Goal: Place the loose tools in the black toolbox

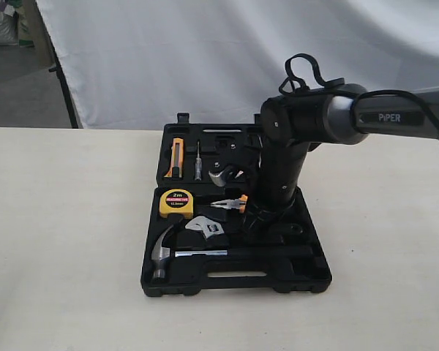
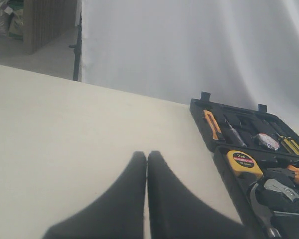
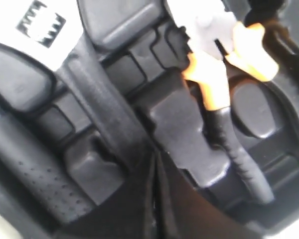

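In the toolbox, pliers beside right arm

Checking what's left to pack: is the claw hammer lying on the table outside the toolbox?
No, the claw hammer lies inside the black toolbox, in its near half beside the adjustable wrench.

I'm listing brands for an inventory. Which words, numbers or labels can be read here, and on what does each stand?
"PiPER": on the grey forearm of the right robot arm.
"2m": on the yellow tape measure.
The red label under "2m": print too small to read.
Nothing else is readable.
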